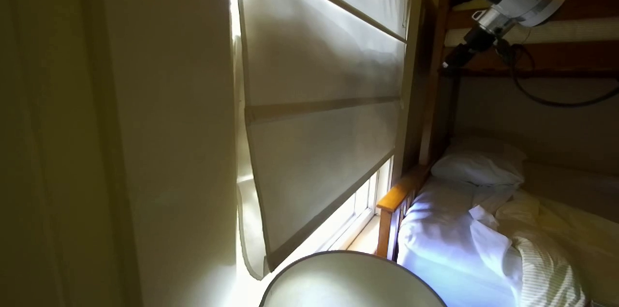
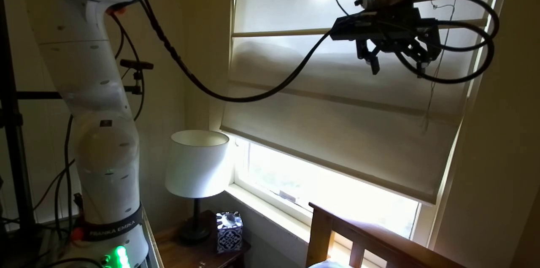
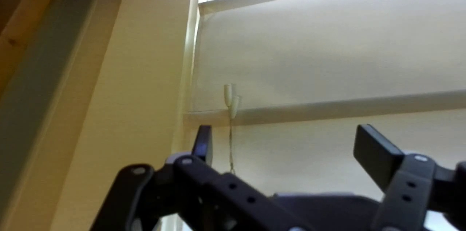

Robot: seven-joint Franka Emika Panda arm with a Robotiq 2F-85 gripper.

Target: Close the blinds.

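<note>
Large cream fabric shade with thin horizontal battens hangs over the window, bottom edge short of the pale painted sill, bright glass showing below. So I'd call it not closed. Jaws spread wide, nothing held, up near one side edge of the shade, by the thin twisted pull cord. Wrist view lines the cord up between the black finger pads, nearer one of them, but can't tell depth. Likely failures: closing while short of the cord and missing; a pad batting it aside, since it looks light and loose; black looped cable beside the jaws snagging it; pulling the wrong way and raising the shade. On a long downward pull, watch the brown slatted wooden bed end underneath, collision risk.
</note>
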